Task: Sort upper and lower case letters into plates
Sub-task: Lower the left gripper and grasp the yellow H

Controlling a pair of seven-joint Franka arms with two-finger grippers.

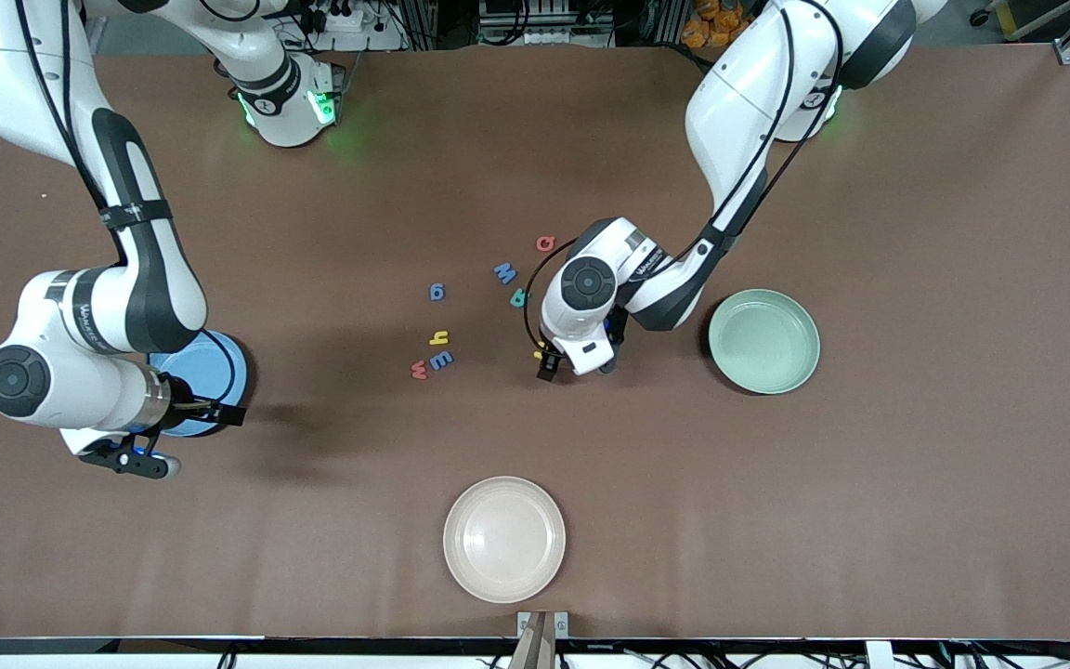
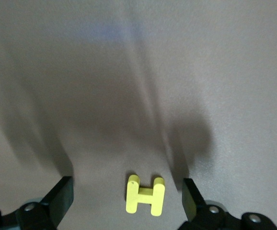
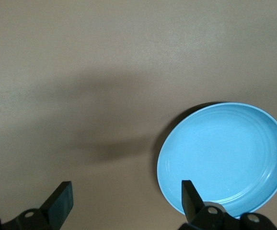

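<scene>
My left gripper (image 1: 578, 369) is low over the table beside the mint green plate (image 1: 763, 341). It is open, and a yellow H (image 2: 145, 194) lies flat between its fingers, touching neither. In the left wrist view the left gripper (image 2: 127, 196) straddles this letter. Several more letters lie toward the right arm's end: red Q (image 1: 545, 243), blue M (image 1: 505, 272), a teal letter (image 1: 519, 298), blue g (image 1: 437, 292), yellow h (image 1: 440, 337), blue E (image 1: 441, 360), red w (image 1: 419, 370). My right gripper (image 1: 140, 462) hangs open and empty at the edge of the blue plate (image 1: 210, 358), which is bare (image 3: 225, 153).
A cream-white plate (image 1: 504, 539) sits near the table's front edge, nearer the front camera than the letters. The right arm's forearm covers part of the blue plate. Brown tabletop (image 1: 916, 465) stretches around the plates.
</scene>
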